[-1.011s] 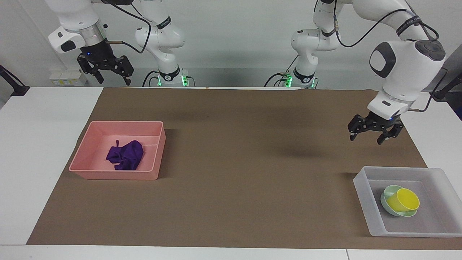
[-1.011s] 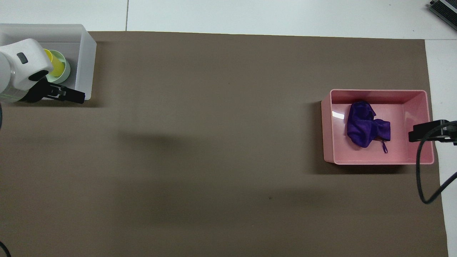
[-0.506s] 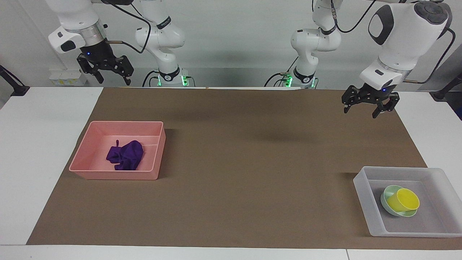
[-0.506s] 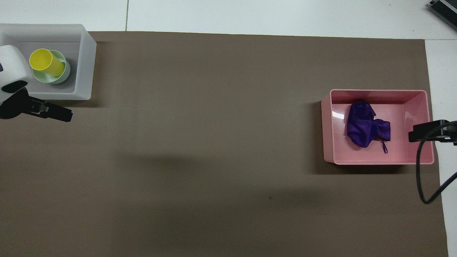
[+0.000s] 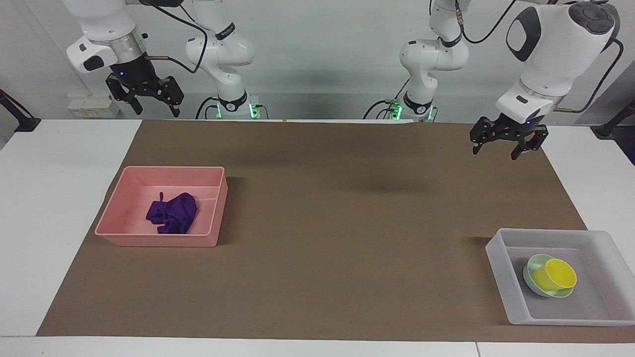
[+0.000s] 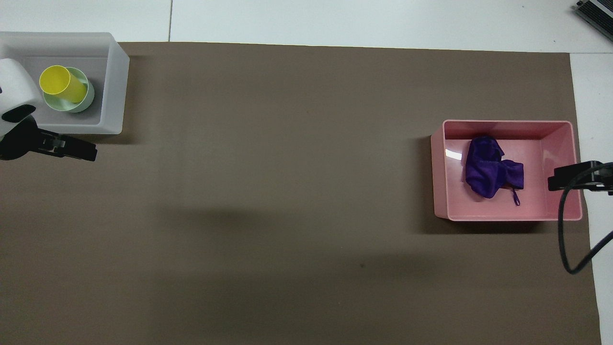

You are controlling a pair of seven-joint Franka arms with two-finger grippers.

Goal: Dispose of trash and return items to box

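Brown paper (image 5: pixel 317 233) covers the table; the pink bin (image 5: pixel 119 210) holds the purple cloth (image 5: pixel 172 213), and the translucent box (image 5: pixel 498 258) at the left arm's corner holds bowl (image 5: pixel 533 265) and cup (image 5: pixel 559 273). The left gripper (image 5: pixel 502 144) and right gripper (image 5: pixel 144 96) hang apart, empty. Little risk: the leaning cup could topple.

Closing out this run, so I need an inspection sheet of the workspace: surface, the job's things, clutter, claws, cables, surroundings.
Surface: brown mat on a white table.
Job's things: purple cloth lies in the pink bin; yellow cup leans tilted in the green bowl, both in the translucent tray.
Clutter: nothing seen.
Claws: left claw open, empty, raised over the mat's edge at its end; right claw open, empty, raised near the table's edge nearest the robots.
Cables: black cables run along both arms; none on the mat.
Surroundings: white wall; dark device at a corner.
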